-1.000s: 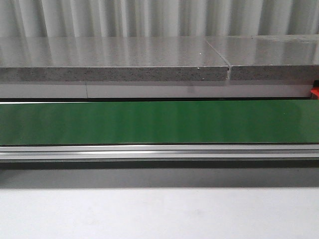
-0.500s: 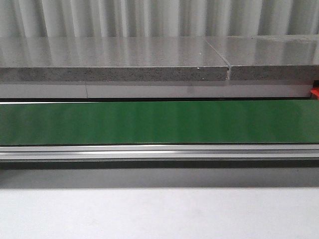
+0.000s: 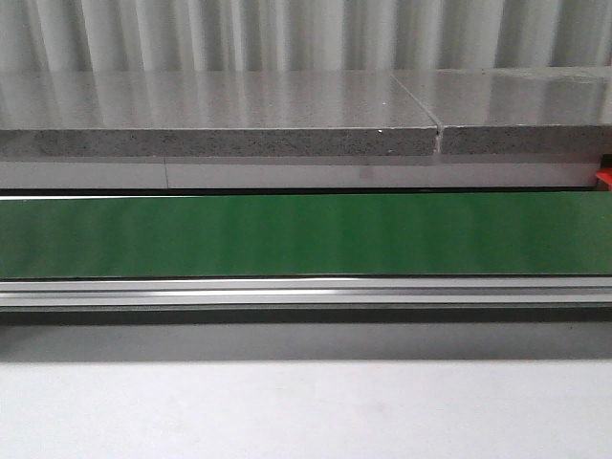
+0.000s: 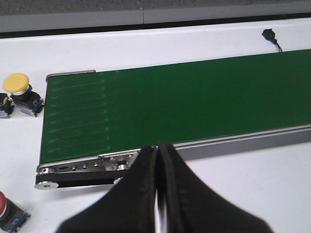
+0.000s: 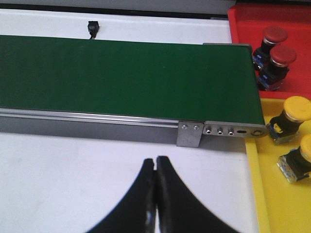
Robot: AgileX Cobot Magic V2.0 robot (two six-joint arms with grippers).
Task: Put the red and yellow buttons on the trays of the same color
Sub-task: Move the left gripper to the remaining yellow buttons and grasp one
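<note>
We see our left gripper [image 4: 156,194] and right gripper [image 5: 155,194] pinched together, holding nothing. Past them lies the green belt [image 5: 121,77]. Two red buttons [image 5: 274,35] sit on the red tray [image 5: 238,24], two yellow buttons [image 5: 296,109] on the yellow tray [image 5: 255,194]. One yellow button [image 4: 17,85] waits beside the belt's other end.

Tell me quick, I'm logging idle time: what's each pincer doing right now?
Left pincer: closed, holding nothing, above the table near the green belt.
Right pincer: closed, holding nothing, above the table.
</note>
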